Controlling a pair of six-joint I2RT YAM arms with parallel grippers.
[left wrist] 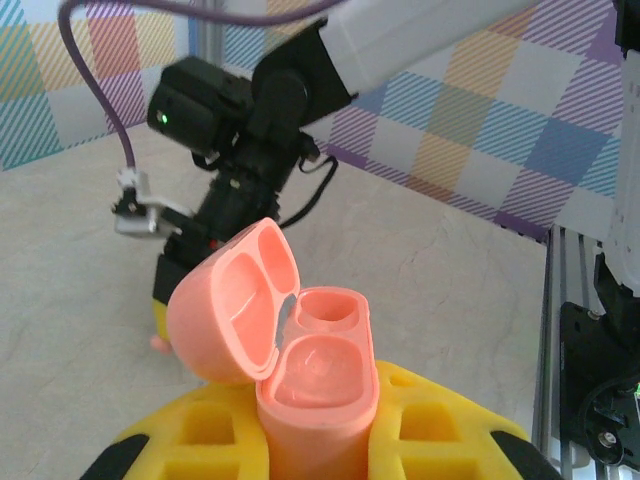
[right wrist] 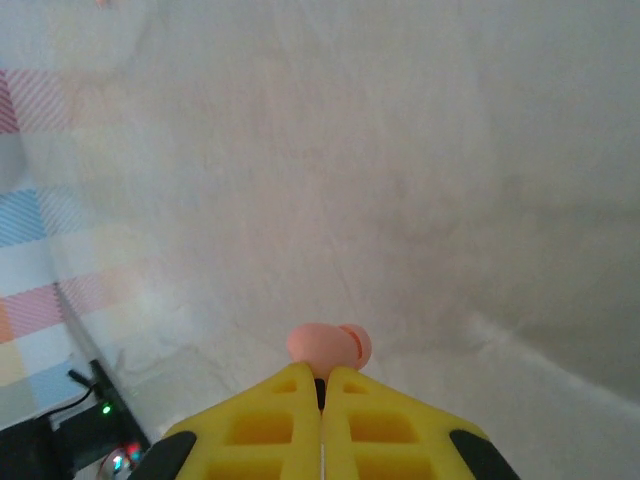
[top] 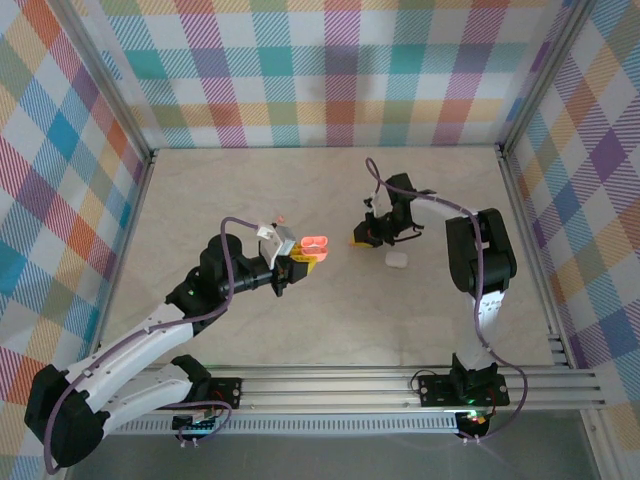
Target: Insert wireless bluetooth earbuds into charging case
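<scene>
The left pincer point(top: 302, 263) is clamped on a salmon-pink, pebble-shaped plastic charging case point(left wrist: 315, 385), lid open, above the middle of the counter point(top: 230, 190). The right pincer point(right wrist: 322, 388) pinches a tiny salmon-pink plastic earbud point(right wrist: 330, 346) near a white pebble-shaped case point(top: 396, 259).

You have bright, even light from above in the top view, with only faint, soft shadows on the pale table point(top: 330, 320). Your right wrist picture is washed out and hazy, the salmon-pink earbud point(right wrist: 330, 347) blurred, while the left wrist view shows the open pink case point(left wrist: 310, 350) fairly sharp.
</scene>
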